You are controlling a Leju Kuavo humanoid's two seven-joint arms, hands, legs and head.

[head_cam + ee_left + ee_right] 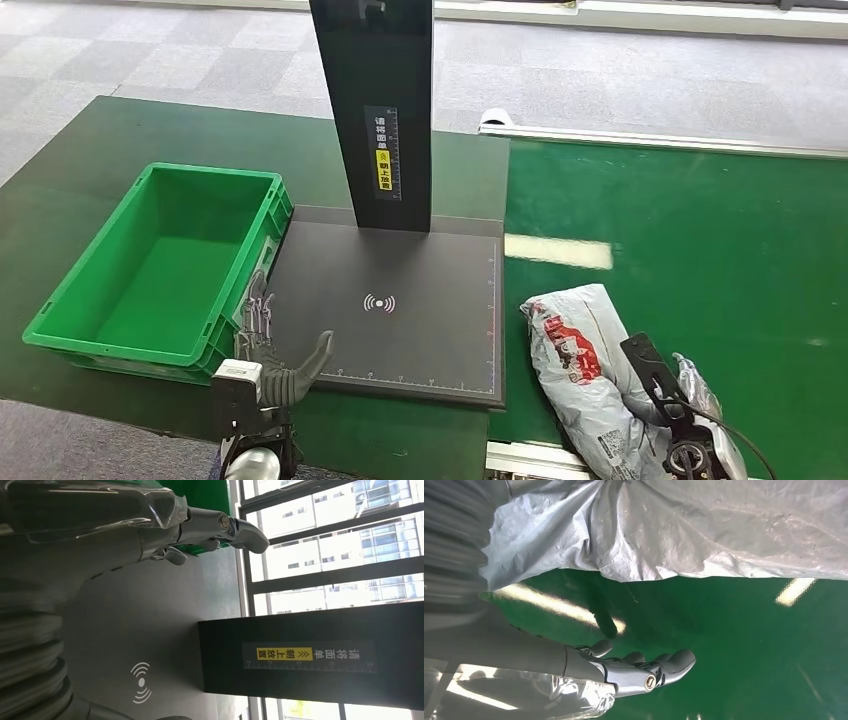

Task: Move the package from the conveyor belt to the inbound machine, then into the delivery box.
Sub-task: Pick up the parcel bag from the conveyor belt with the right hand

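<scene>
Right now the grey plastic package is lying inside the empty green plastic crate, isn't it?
No. The grey plastic package lies on the green conveyor belt, beside the right hand. The head view shows the green plastic crate is empty.

A grey tiled floor (200, 50) stretches behind the work area, its squares alternating lighter and darker. A dark green mat (60, 200) covers the desk. In the left wrist view, a large window (330, 545) with dark frames shows pale multi-storey buildings (380, 530) outside. A white rail (700, 15) runs along the far floor edge.
</scene>
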